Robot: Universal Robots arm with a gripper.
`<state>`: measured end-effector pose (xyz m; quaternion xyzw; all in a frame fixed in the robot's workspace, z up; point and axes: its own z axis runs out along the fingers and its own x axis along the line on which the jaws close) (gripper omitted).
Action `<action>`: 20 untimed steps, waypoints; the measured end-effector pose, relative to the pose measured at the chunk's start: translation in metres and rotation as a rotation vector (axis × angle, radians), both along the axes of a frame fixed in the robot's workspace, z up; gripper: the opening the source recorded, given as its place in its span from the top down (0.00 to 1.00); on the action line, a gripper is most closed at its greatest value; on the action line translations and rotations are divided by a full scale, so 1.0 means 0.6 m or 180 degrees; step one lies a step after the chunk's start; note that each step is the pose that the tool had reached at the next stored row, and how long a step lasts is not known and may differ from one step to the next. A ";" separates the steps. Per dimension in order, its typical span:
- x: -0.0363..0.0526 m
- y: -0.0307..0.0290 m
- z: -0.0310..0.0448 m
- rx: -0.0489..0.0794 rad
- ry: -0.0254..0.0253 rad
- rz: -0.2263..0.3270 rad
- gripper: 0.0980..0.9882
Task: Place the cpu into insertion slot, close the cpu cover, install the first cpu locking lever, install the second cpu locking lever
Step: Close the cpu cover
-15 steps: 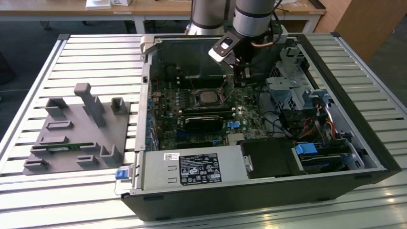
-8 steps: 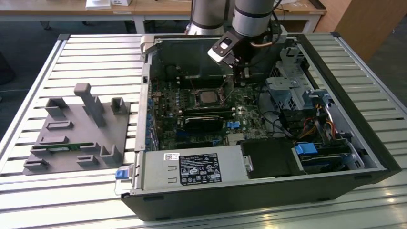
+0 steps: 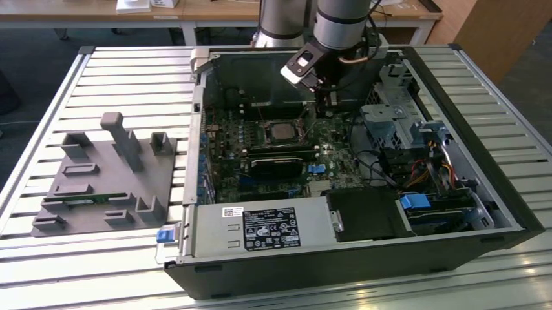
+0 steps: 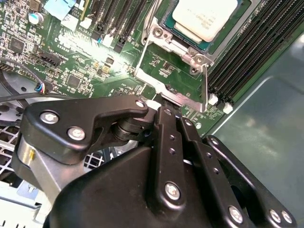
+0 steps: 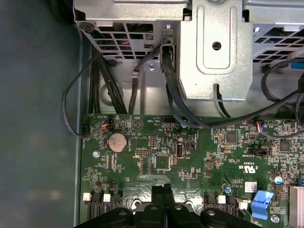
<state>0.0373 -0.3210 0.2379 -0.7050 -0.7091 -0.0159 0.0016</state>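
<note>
Second wrist view has the gripper [image 4: 172,113] clenched, its two fingertips pressed together with nothing seen between them, and their ends are at the free edge of the cover [image 4: 168,92]. The cover looks raised off the slot [image 4: 166,23], with green board showing through its window. The cpu [image 4: 205,16] already lies flat in the slot, silver top up.

I judge the step in hand to be closing the cover. That calls for a steady push on the thin edge, so the frame swings down over the cpu without the tips sliding off.

A lever [image 4: 207,85] runs along one side of the cover, just beside the fingertips, and could snag them. Memory slots [image 4: 256,42] lie just past the slot, and the case wall [image 4: 266,133] is near the gripper's linkage.

In the first wrist view, cables [image 5: 171,95] hang below a drive cage [image 5: 216,52], apart from the tips. In the exterior view, a grey fixture [image 3: 103,174] sits well apart on the table [image 3: 52,271].
</note>
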 end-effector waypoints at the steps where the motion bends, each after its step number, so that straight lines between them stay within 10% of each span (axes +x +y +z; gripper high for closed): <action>1: 0.000 0.0000 0.000 0.0000 0.0000 0.0000 0.99; 20: -0.006 0.0000 0.000 0.0000 0.0000 0.0000 0.99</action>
